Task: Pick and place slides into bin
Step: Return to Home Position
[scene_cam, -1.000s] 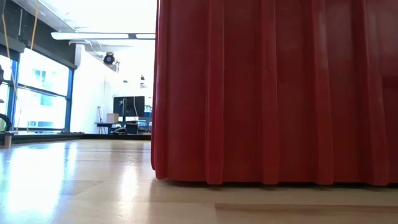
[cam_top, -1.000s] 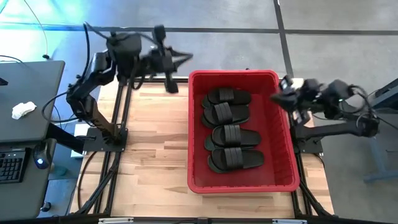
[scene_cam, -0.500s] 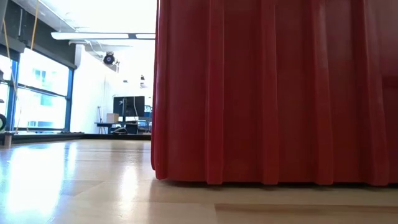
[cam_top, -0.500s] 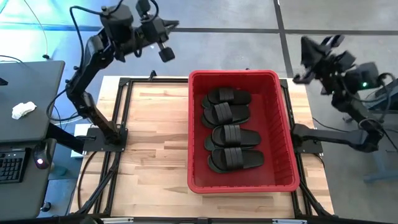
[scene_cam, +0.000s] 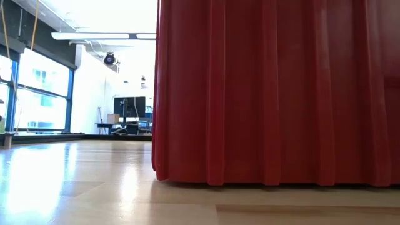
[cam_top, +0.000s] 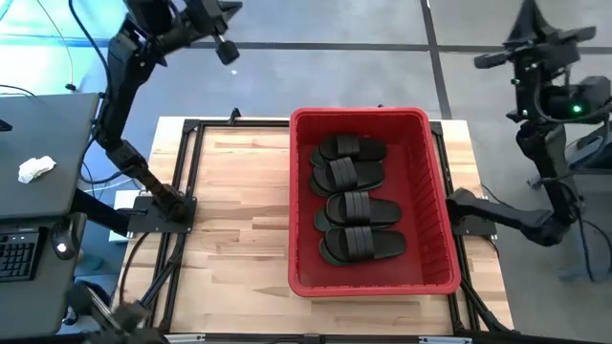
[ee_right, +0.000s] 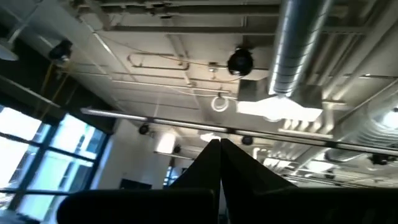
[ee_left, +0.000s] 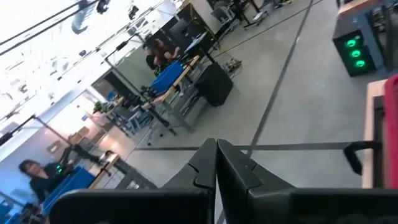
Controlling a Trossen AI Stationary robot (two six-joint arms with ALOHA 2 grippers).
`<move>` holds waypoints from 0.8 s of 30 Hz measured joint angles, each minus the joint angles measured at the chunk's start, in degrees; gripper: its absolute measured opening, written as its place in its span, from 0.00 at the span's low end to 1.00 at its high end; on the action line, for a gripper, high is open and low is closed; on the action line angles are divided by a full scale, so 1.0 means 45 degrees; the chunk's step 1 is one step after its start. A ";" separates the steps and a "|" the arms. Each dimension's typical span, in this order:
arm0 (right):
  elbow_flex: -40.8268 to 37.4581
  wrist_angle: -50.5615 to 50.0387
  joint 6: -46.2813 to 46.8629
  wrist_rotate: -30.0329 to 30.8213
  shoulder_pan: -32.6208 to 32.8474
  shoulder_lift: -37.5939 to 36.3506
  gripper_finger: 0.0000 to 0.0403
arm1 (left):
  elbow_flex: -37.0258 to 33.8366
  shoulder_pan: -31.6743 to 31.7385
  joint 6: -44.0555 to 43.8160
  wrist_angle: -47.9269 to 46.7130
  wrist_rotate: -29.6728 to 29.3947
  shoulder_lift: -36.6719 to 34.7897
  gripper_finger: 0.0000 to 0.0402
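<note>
Step in hand, by our reading: take both arms to rest, the placing being done. The left tool (ee_left: 216, 149) is clenched on nothing, its dark fingers meeting in a thin seam. It hangs high, out past the desk edge and well apart from the bin. The right tool (ee_right: 219, 146) is likewise clenched and empty, aimed at the ceiling (ee_right: 155, 37) off the desk's right side. To do this well we would fold each arm down on its own side, clear of the bin's rolled rim and the black frame rails (cam_top: 186, 172). The bin (cam_top: 359, 114) stands on the right half of the butcher-block desk (cam_top: 239, 210). It is glossy red plastic, with walls vertically ribbed in the low view. Four black slides (cam_top: 356, 207) lie in it in a column, matte rubber, straps ridged crosswise. Whether others lie beneath we cannot tell.
</note>
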 joint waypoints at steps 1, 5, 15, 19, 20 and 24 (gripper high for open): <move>-0.0178 0.0187 0.0009 0.0089 -0.0186 -0.0206 0.00 | -0.0002 0.0380 -0.0004 0.0000 0.0279 0.0000 0.00; -0.1263 0.1005 -0.0039 0.0610 -0.0499 -0.1460 0.00 | 0.0000 0.1683 -0.0326 0.0000 0.1204 0.0000 0.00; -0.4827 0.1975 -0.1351 0.2179 -0.0512 -0.5544 0.00 | 0.0000 0.3082 -0.0436 0.0010 0.2027 -0.0019 0.00; -0.5346 0.1845 -0.1370 0.2916 -0.0508 -0.6567 0.00 | -0.0005 0.3061 -0.0419 0.0005 0.2024 -0.0019 0.00; -0.5453 0.1735 -0.1370 0.2932 -0.0507 -0.6802 0.00 | -0.0005 0.3061 -0.0414 -0.0014 0.2049 -0.0019 0.00; -0.6071 0.0598 -0.0806 0.2920 -0.0503 -0.7867 0.00 | -0.0505 0.3061 -0.0442 -0.0268 0.2601 -0.0129 0.00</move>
